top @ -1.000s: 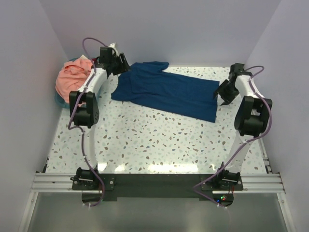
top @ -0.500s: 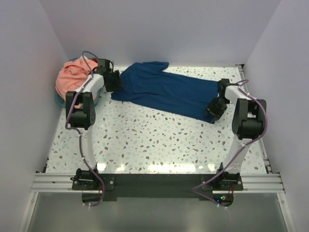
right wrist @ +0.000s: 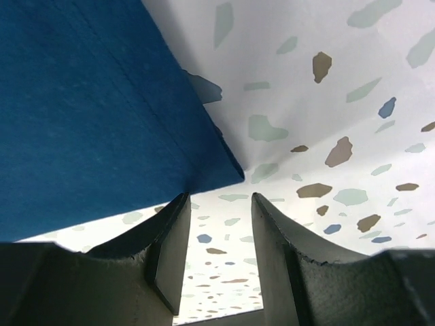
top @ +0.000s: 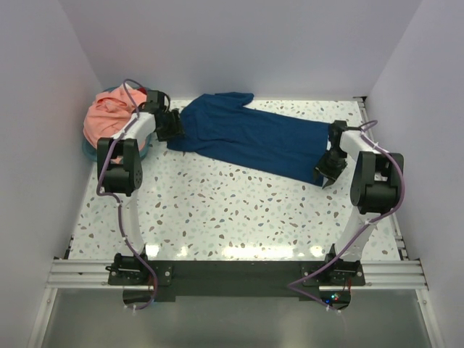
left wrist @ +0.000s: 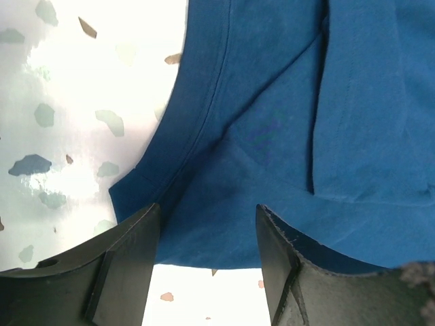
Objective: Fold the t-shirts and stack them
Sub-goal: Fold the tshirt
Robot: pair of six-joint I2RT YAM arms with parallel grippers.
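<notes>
The navy blue t-shirt (top: 250, 138) lies spread flat across the back of the table. My left gripper (top: 174, 129) is open at the shirt's left edge; in the left wrist view (left wrist: 209, 221) its fingers straddle the cloth's hem (left wrist: 204, 224). My right gripper (top: 326, 168) is open at the shirt's right bottom corner; in the right wrist view (right wrist: 219, 204) the corner (right wrist: 224, 170) sits just ahead of the jaws, not gripped. The salmon-pink t-shirt (top: 109, 116) is bunched in the teal basket at the back left.
The round teal basket (top: 90, 151) stands against the left wall. White walls close in the left, back and right. The speckled table (top: 232, 210) runs from the shirt to the metal rail (top: 232, 272) at the near edge.
Both arms came down from raised poses onto the shirt's two ends. The right gripper then shifted slightly right, off the corner. The shirt has not moved.
</notes>
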